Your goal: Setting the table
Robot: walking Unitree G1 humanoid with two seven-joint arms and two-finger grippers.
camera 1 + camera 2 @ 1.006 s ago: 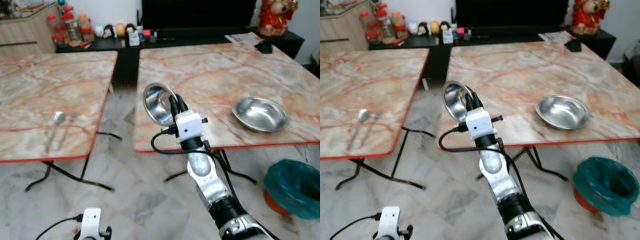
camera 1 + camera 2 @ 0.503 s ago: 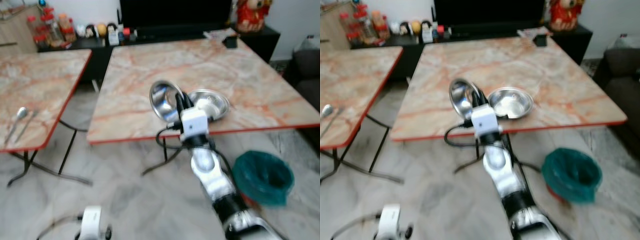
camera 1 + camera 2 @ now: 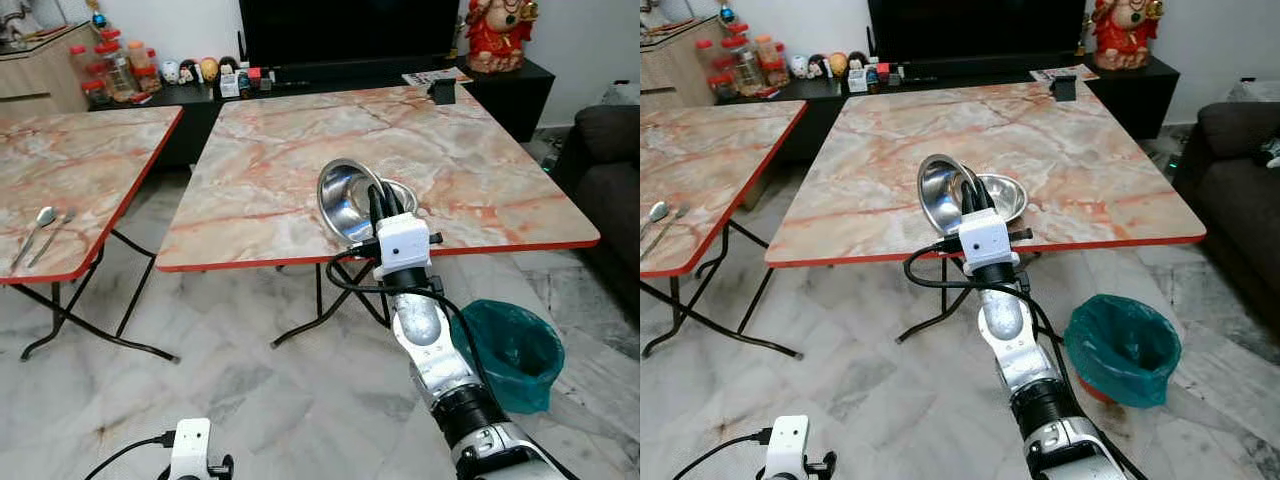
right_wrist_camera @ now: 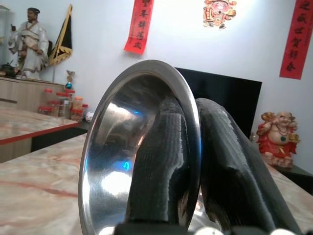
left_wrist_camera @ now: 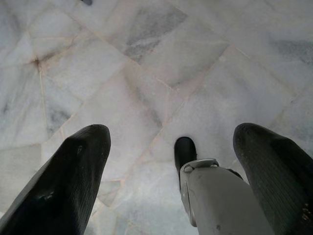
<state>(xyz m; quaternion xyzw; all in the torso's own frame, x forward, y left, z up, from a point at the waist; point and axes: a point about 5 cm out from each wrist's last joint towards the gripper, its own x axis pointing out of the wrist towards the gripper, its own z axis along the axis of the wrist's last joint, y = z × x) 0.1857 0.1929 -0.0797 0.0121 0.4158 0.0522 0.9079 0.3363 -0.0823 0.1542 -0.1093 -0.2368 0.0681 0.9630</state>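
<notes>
My right gripper [image 3: 381,203] is shut on the rim of a steel bowl [image 3: 345,198]. It holds the bowl tilted on edge just above the near edge of the marble table [image 3: 290,150]. In the right wrist view one finger [image 4: 161,161] lies inside the bowl [image 4: 117,166] and the other outside it. A second steel bowl [image 3: 1006,194] sits on the table right behind, partly hidden by the held one. A spoon [image 3: 40,224] and a fork [image 3: 58,224] lie on the left table [image 3: 80,160]. My left gripper [image 5: 173,134] hangs open over the floor.
A green-lined bin [image 3: 514,350] stands on the floor to the right of my arm. A dark sofa [image 3: 610,150] is at the far right. Behind the tables a black cabinet [image 3: 300,75] carries jars and figurines. A small black object [image 3: 444,92] lies at the table's far edge.
The camera has swung right, so the whole scene has shifted left and sharpened. My right gripper still holds the bowl, which now stands directly in front of the second bowl.
</notes>
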